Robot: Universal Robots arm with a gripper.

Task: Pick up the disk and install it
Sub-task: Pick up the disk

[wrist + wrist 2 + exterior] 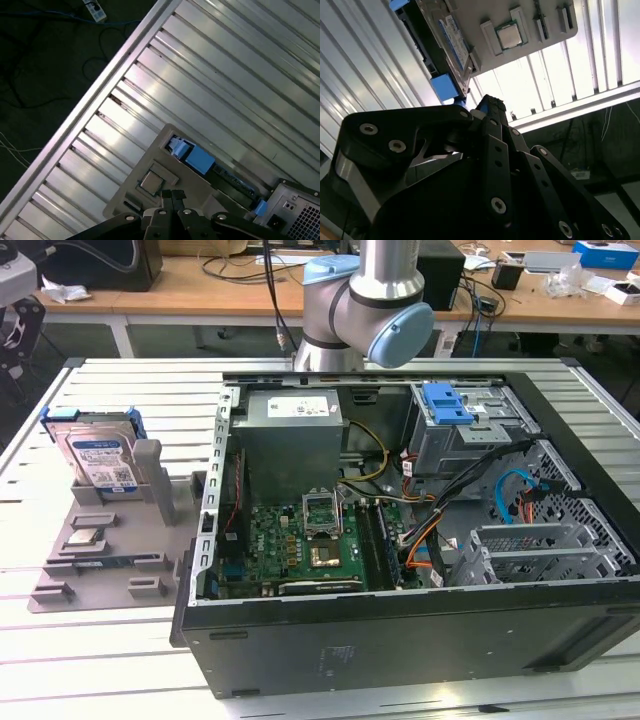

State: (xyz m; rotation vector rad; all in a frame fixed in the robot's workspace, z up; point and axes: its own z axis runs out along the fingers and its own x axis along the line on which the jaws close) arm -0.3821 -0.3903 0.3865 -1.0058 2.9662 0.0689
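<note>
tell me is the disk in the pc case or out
Out: the disk leans on edge in the grey holder tray beside the open case.

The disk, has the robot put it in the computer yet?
Not yet. Nothing looks done: the disk stands in its gray holder beside the open computer case. In hand: the pincer hovers over the holder, shut and holding nothing. Left: grabbing the disk and installing it.

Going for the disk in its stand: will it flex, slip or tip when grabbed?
The disk looks like a rigid metal slab, so probably stiff and dense. It stands tilted in the grey holder, so a sideways nudge may tip it. Its blue carrier looks plastic, possibly flexing.
</note>
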